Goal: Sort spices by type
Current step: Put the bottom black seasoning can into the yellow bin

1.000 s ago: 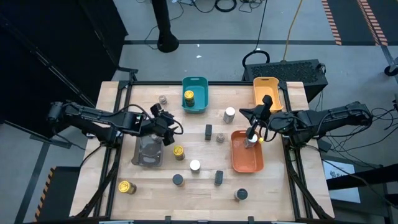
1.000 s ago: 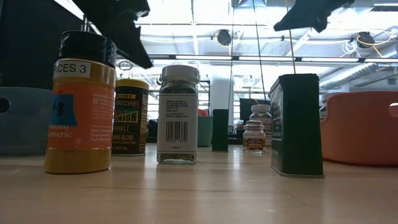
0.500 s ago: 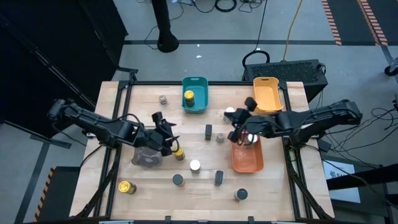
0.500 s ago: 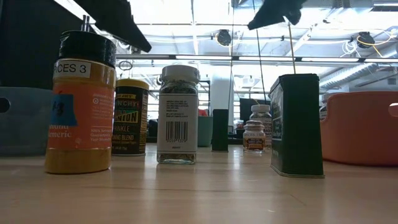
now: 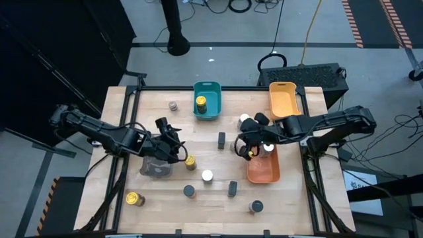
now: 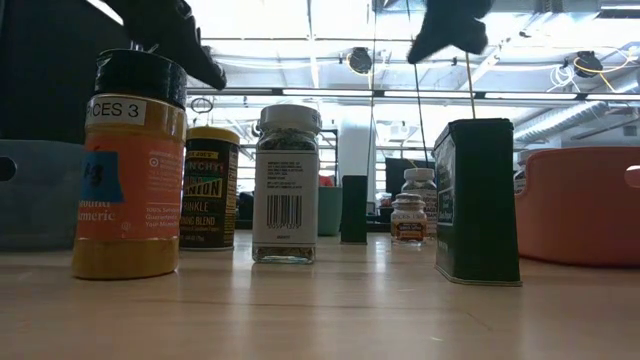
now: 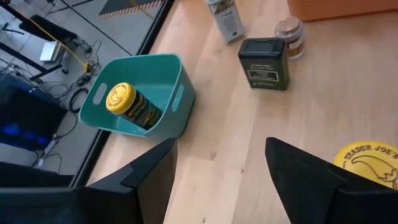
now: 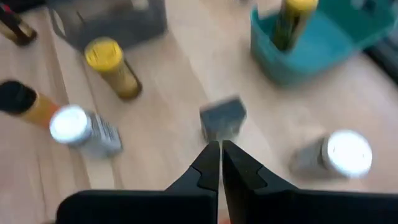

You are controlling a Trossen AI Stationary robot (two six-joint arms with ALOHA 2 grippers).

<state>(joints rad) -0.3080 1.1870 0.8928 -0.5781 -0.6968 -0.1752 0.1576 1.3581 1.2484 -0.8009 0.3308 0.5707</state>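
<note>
Left gripper (image 5: pixel 173 147): over the table's left half, at one o'clock from the grey tray (image 5: pixel 157 166), fingers (image 7: pixel 149 180) spread wide with nothing between them.
Yellow-lidded jar by the left gripper (image 5: pixel 190 162): upright on the wood just beside the grey tray, at about four o'clock from the left gripper; its yellow lid peeks in at the edge of the left wrist view (image 7: pixel 372 163).
Right gripper (image 5: pixel 246 147): out over the middle of the table, at nine o'clock from the orange tray (image 5: pixel 263 170), fingers (image 8: pixel 210 163) pressed together, empty.
Dark tin (image 5: pixel 221 139): standing on the wood at nine o'clock from the right gripper, near it; a blurred grey block (image 8: pixel 222 119) just past the fingertips in the right wrist view.
Teal tray (image 5: pixel 207 100): at twelve o'clock on the table, one yellow-lidded jar (image 5: pixel 201 102) inside it, leaning against the wall in the left wrist view (image 7: pixel 130 106).
Yellow tray (image 5: pixel 285 99): far right corner, at one o'clock.
White-lidded jar (image 5: pixel 207 176): upright at six o'clock from the dark tin, well apart.
Front row: a black-lidded jar (image 5: pixel 190 191), a second dark tin (image 5: pixel 232 188) and a grey-lidded jar (image 5: pixel 256 207) near the six o'clock edge.
Corner jar (image 5: pixel 135 198): yellow lid, at seven o'clock on the table.
Small jar (image 5: pixel 172 106): at nine o'clock from the teal tray, apart from it.
</note>
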